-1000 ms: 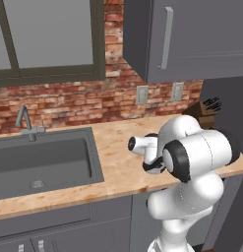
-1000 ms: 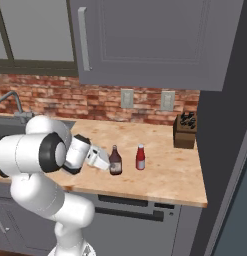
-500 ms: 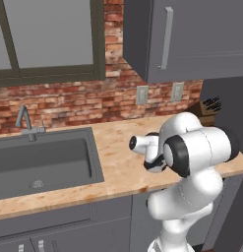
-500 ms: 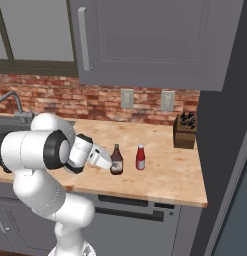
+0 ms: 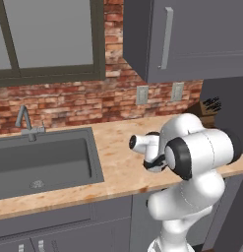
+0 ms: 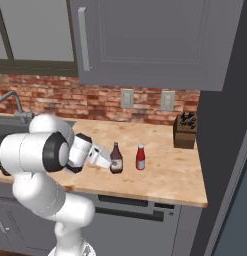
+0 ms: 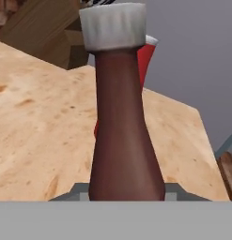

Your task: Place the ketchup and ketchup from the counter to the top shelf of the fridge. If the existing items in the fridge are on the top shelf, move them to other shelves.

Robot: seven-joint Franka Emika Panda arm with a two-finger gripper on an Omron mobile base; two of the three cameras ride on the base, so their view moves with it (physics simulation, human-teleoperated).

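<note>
Simulated kitchen, seen from behind a white robot arm (image 6: pixel 40 155) with dark joints.

On or just above the light tan wood-grain surface (image 6: pixel 167 175), towards its near edge: two small ketchup bottles, upright, side by side and just apart. On the left, the dark brownish-red bottle (image 6: pixel 116 159), slightly wider, with a pale cap. On the right, the bright red bottle with a white cap (image 6: pixel 140 157). Both well apart from the dark wooden knife block (image 6: pixel 185 131) at the far right corner, and from the dark grey sink basin (image 5: pixel 44 162) away to the left.

Reaching in low and level from the left, with the jaws at the dark bottle, one on either side of its lower body. Probably set this low so as to take the widest, steadiest part and keep the bottle upright for the carry. The jaws press on its sides.

From the hand camera: the dark brownish-red bottle (image 7: pixel 124 131) centred and very close. Smooth body, broad at the foot, narrowing upward to a slim neck under a ribbed off-white cap. Peeking out directly behind it, a sliver of the bright red bottle (image 7: pixel 146 61).

At the far right, a tall slate-grey slab (image 6: pixel 227 150), judged to be the side of the fridge; inside and top shelf hidden.

Judged an early step: the dark bottle just lifted off the surface, the red one still standing.
</note>
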